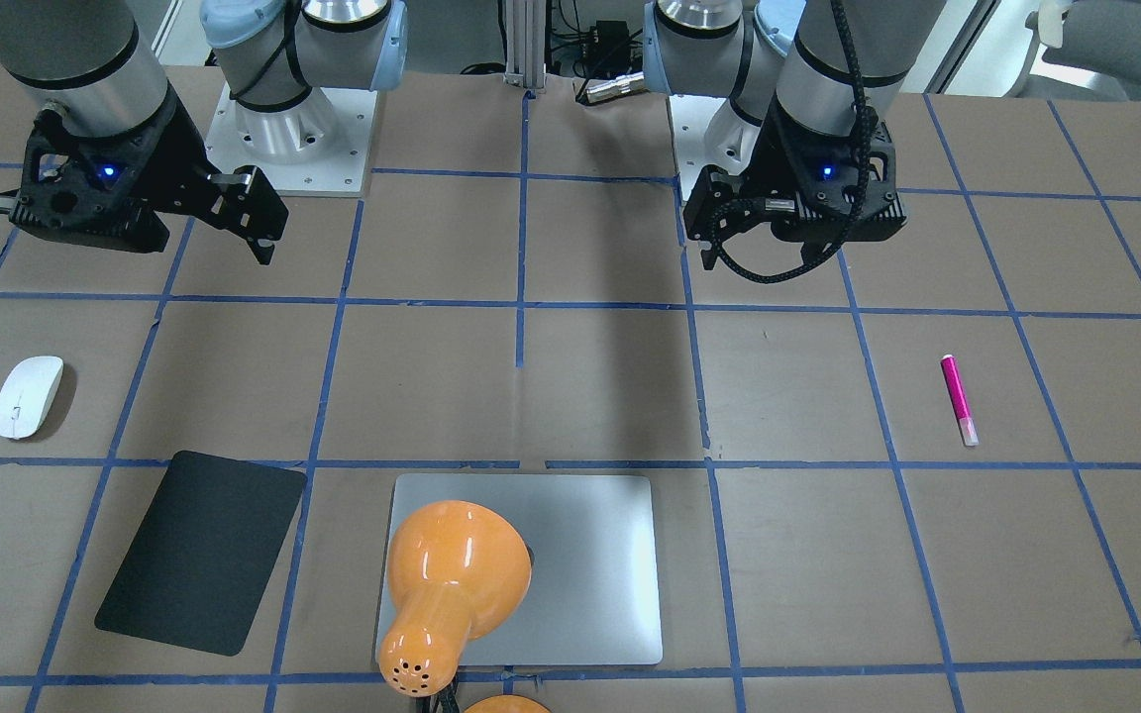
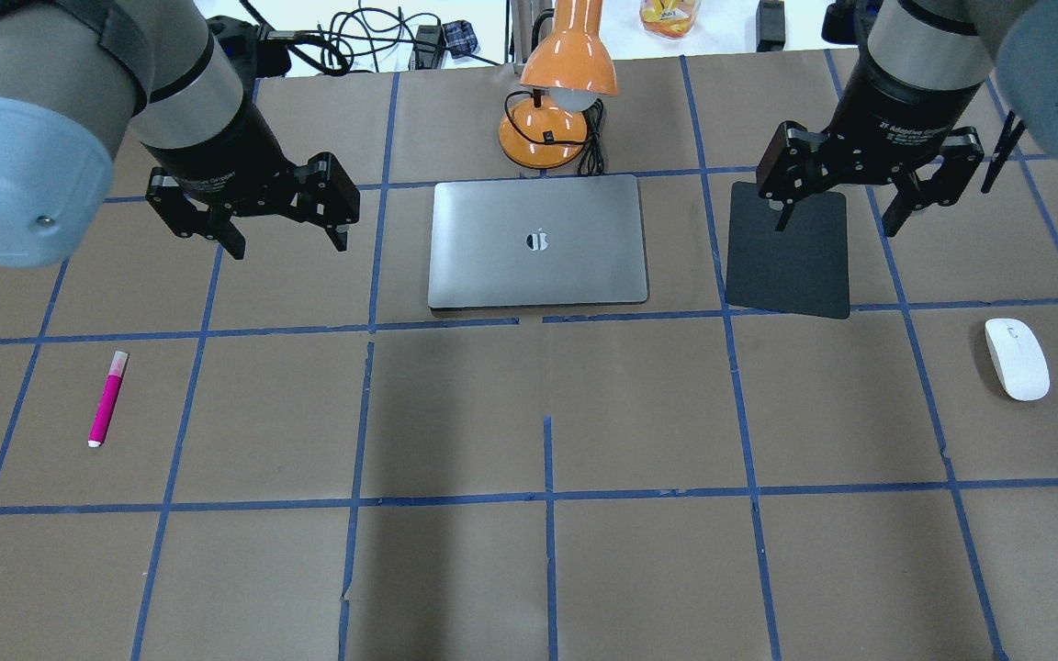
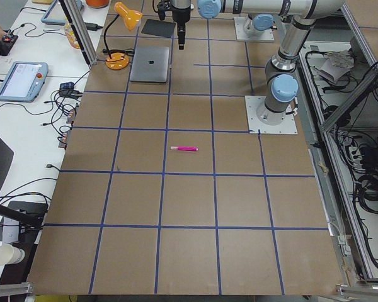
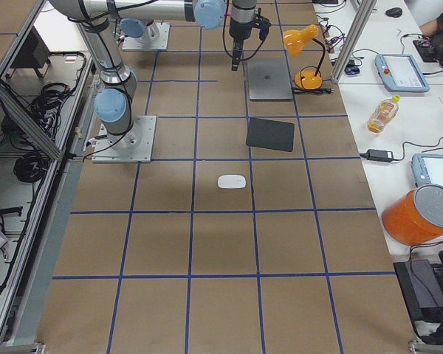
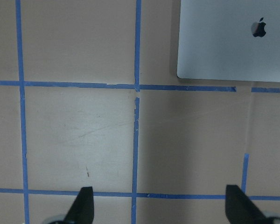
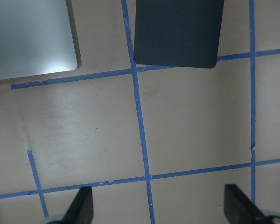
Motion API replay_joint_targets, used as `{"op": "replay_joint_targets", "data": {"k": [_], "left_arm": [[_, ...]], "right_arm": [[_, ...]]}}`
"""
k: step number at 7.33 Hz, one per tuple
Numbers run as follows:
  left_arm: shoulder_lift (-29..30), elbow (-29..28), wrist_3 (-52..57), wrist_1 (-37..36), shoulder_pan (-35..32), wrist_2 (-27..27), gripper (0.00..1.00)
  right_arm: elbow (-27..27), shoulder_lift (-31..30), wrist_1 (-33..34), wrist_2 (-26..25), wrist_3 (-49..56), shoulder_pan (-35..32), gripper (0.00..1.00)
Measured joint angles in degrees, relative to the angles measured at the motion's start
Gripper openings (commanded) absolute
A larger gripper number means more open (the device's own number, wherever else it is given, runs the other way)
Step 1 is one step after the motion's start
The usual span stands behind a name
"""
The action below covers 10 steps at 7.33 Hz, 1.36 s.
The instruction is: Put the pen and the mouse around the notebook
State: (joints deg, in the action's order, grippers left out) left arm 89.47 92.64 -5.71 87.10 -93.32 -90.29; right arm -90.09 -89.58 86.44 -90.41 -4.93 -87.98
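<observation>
The silver-grey notebook (image 2: 538, 242) lies shut at the far middle of the table, also seen as notebook (image 1: 580, 564) in the front view. A magenta pen (image 2: 107, 398) lies alone on the left side, pen (image 1: 959, 399), well forward of my left gripper (image 2: 286, 240). That gripper hangs open above bare table, left of the notebook. The white mouse (image 2: 1017, 358) rests on the right side, mouse (image 1: 28, 396). My right gripper (image 2: 837, 217) is open too, hovering over bare table in front of the black pad, empty.
A black pad (image 2: 791, 250) lies right of the notebook. An orange desk lamp (image 2: 558, 101) stands just behind the notebook, its shade leaning over it. Cables and a bottle (image 4: 383, 112) sit beyond the table's far edge. Blue tape lines grid the brown tabletop.
</observation>
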Motion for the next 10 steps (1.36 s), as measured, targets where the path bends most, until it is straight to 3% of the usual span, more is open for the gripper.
{"op": "replay_joint_targets", "data": {"k": [3,6,8,10], "left_arm": [[0.0,0.0,0.0,0.0,0.0,0.0,1.0],[-0.1,0.4,5.3,0.2,2.9,-0.2,1.0],[-0.2,3.5,19.2,-0.7,12.9,-0.1,1.0],[1.0,8.4,31.2,-5.8,24.3,0.0,1.0]], "right_arm": [[0.0,0.2,0.1,0.0,0.3,0.9,1.0],[-0.4,1.7,0.2,-0.4,7.7,10.8,1.0],[-2.4,3.8,2.6,-3.5,16.0,19.0,1.0],[-5.0,6.6,9.2,-4.1,25.9,26.5,1.0]]}}
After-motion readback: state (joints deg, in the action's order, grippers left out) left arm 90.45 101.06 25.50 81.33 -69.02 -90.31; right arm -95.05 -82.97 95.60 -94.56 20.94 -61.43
